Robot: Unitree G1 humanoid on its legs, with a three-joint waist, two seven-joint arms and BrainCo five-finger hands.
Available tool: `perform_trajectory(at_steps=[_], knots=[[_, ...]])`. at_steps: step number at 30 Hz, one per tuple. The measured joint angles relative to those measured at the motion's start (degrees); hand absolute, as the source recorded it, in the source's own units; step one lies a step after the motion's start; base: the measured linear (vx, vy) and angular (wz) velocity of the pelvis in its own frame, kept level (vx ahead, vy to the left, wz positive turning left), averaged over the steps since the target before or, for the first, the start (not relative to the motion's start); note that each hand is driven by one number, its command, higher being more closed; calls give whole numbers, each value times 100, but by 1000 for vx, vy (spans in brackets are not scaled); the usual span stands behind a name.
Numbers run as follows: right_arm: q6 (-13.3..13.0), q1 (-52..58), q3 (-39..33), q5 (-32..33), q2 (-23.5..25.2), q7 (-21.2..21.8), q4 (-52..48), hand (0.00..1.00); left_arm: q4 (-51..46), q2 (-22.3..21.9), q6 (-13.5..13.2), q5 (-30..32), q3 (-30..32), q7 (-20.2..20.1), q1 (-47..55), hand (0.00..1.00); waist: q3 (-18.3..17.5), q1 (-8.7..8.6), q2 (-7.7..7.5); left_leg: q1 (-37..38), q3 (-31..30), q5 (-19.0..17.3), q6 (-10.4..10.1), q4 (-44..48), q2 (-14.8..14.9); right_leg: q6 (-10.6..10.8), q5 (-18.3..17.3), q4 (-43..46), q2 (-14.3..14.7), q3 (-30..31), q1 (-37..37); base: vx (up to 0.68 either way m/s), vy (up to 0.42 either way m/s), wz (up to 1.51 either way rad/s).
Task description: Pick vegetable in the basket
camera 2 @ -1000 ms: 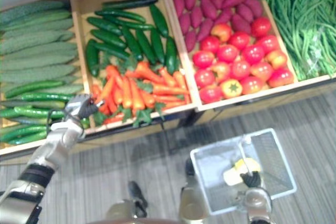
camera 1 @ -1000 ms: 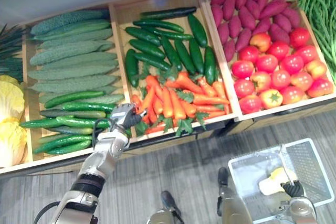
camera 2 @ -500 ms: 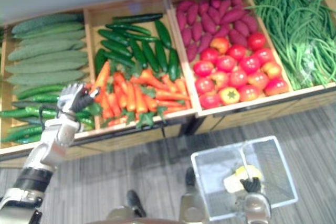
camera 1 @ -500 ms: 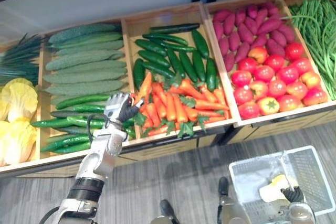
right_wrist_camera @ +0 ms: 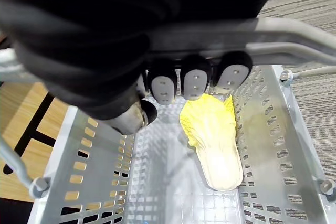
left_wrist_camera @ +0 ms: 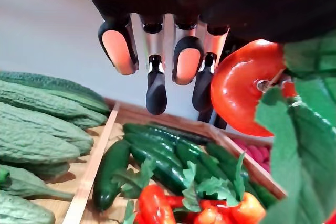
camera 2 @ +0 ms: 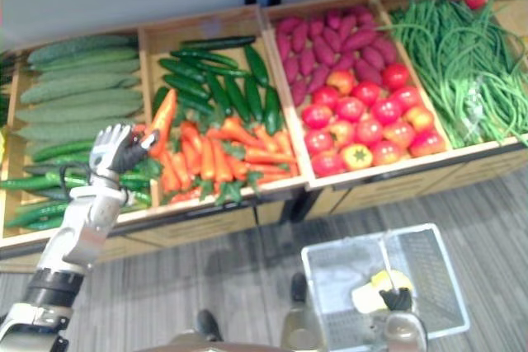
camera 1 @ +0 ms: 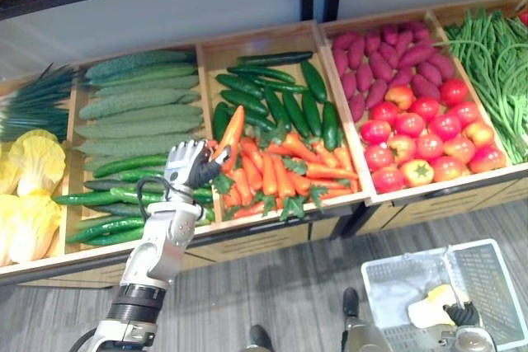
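Orange carrot [camera 1: 232, 131] pinched in left hand [camera 1: 186, 166] (above carrot pile [camera 1: 285, 175]); right hand [right_wrist_camera: 191, 83] curled round basket handle [right_wrist_camera: 294, 38].

— What sort of place is this?
— A grocery shop's produce section. Wooden bins [camera 1: 200, 72] stand side by side, some heaped with two kinds: bitter gourds [camera 1: 136, 109], cucumbers [camera 1: 280, 100], carrots [camera 1: 280, 175], sweet potatoes [camera 1: 388, 55], tomatoes [camera 1: 425, 125], green beans [camera 1: 495, 63], and napa cabbages [camera 1: 29, 162] at one end.
— Anything else?
— A white plastic shopping basket [camera 2: 334, 282] over grey plank flooring [camera 1: 272, 294].
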Motion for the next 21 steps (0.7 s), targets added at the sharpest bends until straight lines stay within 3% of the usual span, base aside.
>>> perform_trajectory(at_steps=[8, 21], knots=[[23, 65, 5, 4, -25, 155, -438, 100, -304, -25, -243, -2, -551, -124, 13, 100, -18, -26, -13, 136, 127, -2, -2, -98, -36, 16, 10, -46, 10, 104, 81, -2, -12, -7], [3, 295, 296, 2, -202, 269, -1998, 100, -291, -536, -601, -20, -2191, -500, -21, 100, -134, -181, -158, 432, 490, -64, -30, -185, -92, 54, 35, -48, 49, 455, 70, -1, -16, -14]])
